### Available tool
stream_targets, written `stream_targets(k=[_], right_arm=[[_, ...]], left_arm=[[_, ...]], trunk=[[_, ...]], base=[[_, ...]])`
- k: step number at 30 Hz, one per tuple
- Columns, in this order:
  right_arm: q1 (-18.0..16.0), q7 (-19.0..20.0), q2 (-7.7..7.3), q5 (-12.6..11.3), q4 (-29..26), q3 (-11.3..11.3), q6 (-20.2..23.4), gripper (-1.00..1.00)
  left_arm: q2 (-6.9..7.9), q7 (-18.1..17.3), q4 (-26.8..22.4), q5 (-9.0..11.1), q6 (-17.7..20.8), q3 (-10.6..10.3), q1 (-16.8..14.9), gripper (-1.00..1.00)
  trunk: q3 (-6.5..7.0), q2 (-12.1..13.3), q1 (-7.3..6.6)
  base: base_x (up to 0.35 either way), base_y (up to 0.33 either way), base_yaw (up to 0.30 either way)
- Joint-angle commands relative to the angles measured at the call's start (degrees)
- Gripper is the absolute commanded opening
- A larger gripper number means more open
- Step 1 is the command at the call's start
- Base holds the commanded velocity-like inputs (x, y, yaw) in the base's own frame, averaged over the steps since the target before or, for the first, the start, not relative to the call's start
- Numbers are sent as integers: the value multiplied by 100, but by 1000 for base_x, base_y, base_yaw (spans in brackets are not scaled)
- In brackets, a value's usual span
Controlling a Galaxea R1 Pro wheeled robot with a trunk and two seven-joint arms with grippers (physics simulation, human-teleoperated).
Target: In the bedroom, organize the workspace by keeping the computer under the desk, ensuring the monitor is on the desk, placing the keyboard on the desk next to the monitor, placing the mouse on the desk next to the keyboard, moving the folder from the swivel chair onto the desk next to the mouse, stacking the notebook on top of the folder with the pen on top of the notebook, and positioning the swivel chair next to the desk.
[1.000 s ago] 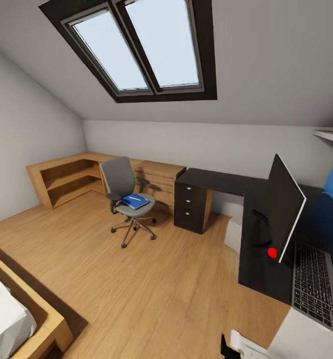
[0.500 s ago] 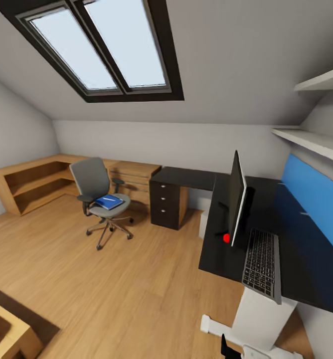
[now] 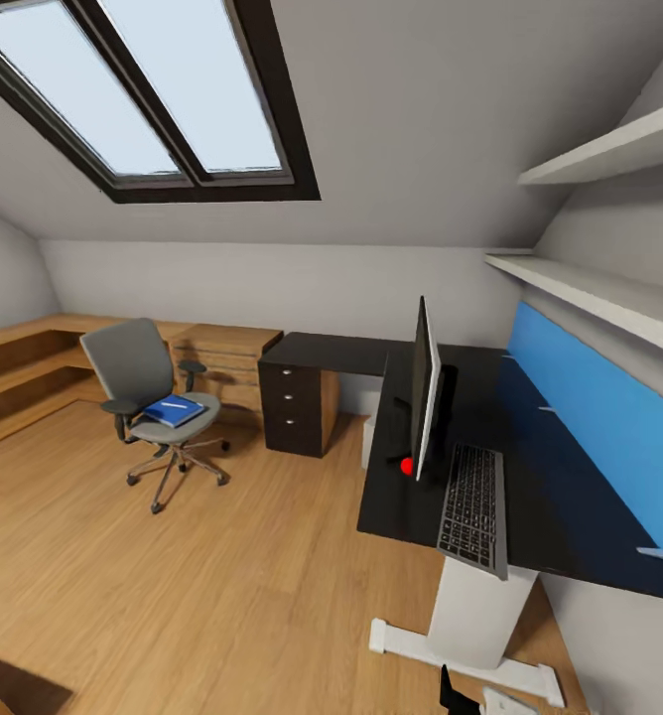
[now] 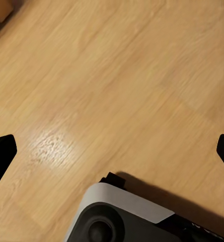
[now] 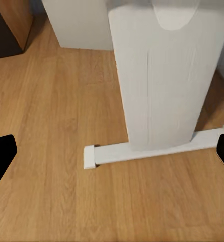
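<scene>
While daylight falls through a sloped skylight (image 3: 143, 99), the L-shaped desk (image 3: 540, 477) carries the monitor (image 3: 424, 387) standing upright and edge-on to the head camera, a red dot at its lower corner. The keyboard (image 3: 473, 494) lies flat just beside the monitor's foot, its near end reaching the desk's front edge. The desk's dark drawer unit (image 3: 292, 405) shows its drawers shut; a sliver of a pale box, possibly the computer (image 3: 369, 437), sits under the desktop beside it. Well apart from the desk, on the wooden floor (image 3: 202, 586), the swivel chair (image 3: 153, 397) holds the blue notebook (image 3: 172, 410) on its seat, with the slim white pen (image 3: 174, 405) lying on the cover. The folder beneath cannot be made out. Two wall shelves (image 3: 609, 228) hang above a blue panel (image 3: 609, 427).

The left gripper (image 4: 112, 151) hangs over bare floor and the robot's own base (image 4: 122, 217), fingers (image 4: 2, 151) spread wide and holding nothing. The right gripper (image 5: 112, 151), equally wide apart and empty, faces the desk's white leg (image 5: 164, 75) and its foot bar (image 5: 147, 151).
</scene>
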Motion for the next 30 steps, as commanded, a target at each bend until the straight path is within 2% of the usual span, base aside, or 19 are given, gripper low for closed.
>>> stream_targets(k=[1, 18, 30], right_arm=[[-7, 6, 1, 23, 10, -47, -22, 100], [-7, 6, 1, 23, 10, -45, -22, 100], [-7, -2, 1, 17, 17, -45, -22, 100]], left_arm=[[-3, 3, -12, 26, -15, 8, 3, 100], [-3, 7, -12, 36, -19, 12, 3, 100], [-2, 11, -12, 37, -19, 13, 3, 100]], trunk=[[-7, -5, 1], [-9, -5, 1], [-88, -5, 1]], base=[[0, -1, -262], [0, 0, -240], [0, 0, 6]])
